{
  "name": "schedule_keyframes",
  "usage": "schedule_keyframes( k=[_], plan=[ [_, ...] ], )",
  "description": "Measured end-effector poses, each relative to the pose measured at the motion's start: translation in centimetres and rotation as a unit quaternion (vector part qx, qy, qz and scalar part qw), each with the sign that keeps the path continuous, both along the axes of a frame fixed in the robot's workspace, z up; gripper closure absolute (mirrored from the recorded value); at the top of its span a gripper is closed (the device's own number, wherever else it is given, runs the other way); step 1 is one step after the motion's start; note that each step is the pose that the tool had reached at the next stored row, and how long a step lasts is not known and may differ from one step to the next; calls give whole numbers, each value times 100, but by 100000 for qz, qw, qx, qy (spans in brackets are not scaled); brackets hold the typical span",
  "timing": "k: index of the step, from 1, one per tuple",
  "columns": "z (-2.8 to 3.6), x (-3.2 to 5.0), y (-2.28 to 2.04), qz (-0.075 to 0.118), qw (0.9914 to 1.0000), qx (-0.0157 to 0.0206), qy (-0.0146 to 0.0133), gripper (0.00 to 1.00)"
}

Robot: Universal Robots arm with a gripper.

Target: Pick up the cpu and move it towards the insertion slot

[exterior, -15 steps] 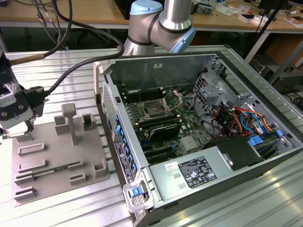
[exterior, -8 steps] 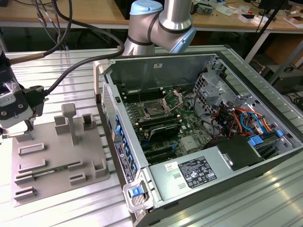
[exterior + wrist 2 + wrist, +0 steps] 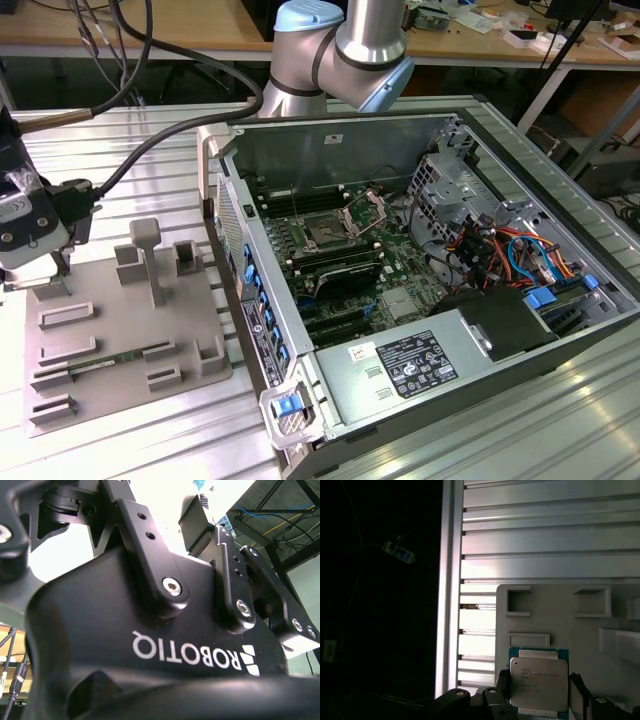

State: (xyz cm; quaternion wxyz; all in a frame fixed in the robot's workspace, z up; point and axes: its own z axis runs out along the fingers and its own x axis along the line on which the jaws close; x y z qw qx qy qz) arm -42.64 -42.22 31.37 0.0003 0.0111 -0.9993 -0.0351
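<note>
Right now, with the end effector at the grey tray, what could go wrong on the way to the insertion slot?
1. The cpu is at the end effector, close to the raised blocks of the grey tray; it could catch on one.
2. The case wall stands between the tray and the insertion slot; a low path might strike it.
3. The thick cable hangs near that wall and might snag.

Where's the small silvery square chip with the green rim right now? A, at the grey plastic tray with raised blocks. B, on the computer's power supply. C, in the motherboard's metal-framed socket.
A: the first wrist view shows the cpu against the grey tray.
</note>
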Motion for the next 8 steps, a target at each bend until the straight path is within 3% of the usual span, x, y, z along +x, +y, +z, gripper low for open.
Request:
schedule_keyframes(
  k=[8],
  plan=[
    [29, 0, 0, 2, 100000, -3, 0, 45]
  ],
)
